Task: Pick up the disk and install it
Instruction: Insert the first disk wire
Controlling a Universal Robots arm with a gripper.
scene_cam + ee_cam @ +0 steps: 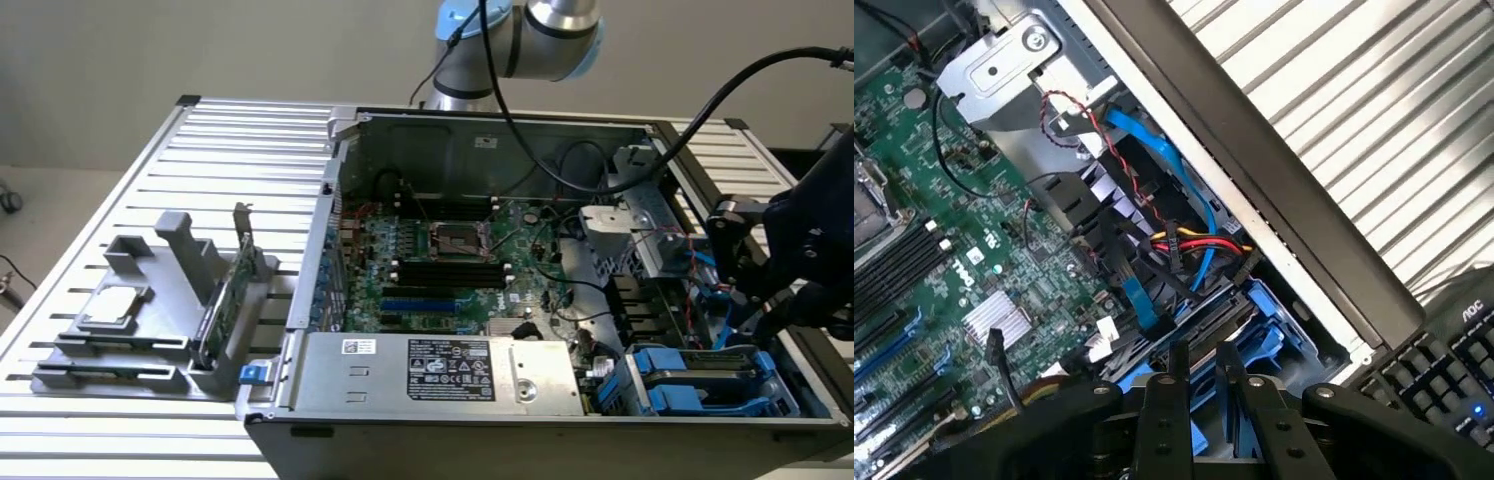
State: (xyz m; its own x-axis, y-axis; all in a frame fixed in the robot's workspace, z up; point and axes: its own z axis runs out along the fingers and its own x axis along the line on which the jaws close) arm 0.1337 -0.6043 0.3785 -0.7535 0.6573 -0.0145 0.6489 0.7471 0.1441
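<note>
Ext view: my gripper (790, 305) hangs at the PC case (330, 215) corner on the ext view's right, just above the disk (694, 385), which sits blue-railed in the drive bay. Wrist view: gripper (1202, 355) right over disk (1269, 320); can't tell if it's clamped.

This seems a robotics test laboratory: an open grey metal computer case (427, 150) lies on a ribbed aluminium table (227, 150), beside a grey plastic parts holder (160, 255) and a black keyboard (1444, 380).
</note>
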